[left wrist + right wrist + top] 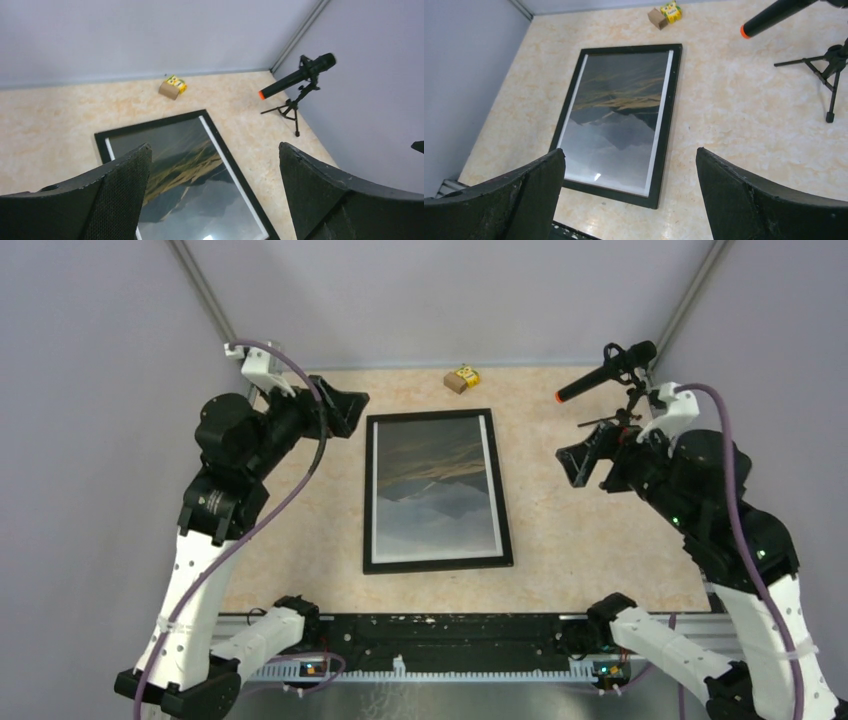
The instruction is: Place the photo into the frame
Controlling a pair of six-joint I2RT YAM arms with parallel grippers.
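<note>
**A:** Starting at the left, we see the left gripper (338, 406) raised above the table (300, 540), near the far left corner of the frame (437, 565). Its jaws are spread wide with nothing between them.

**B:** We agree. From its wrist, the two fingers (125, 190) stand far apart, and the framed picture and bare table show below the gap.

**A:** In the middle we have the frame lying flat on the table, black front up. The photo (435, 490) sits inside it, its white border lining the black rim.

**B:** Past the frame's far edge we find a small brown-and-yellow box (461, 378), well apart from it.

**A:** On the right, the right gripper (585, 462) hovers clear of the frame, likewise wide open and empty.

**B:** Behind it we see a black microphone (605, 375) with an orange tip, on a tripod (831, 65).
</note>
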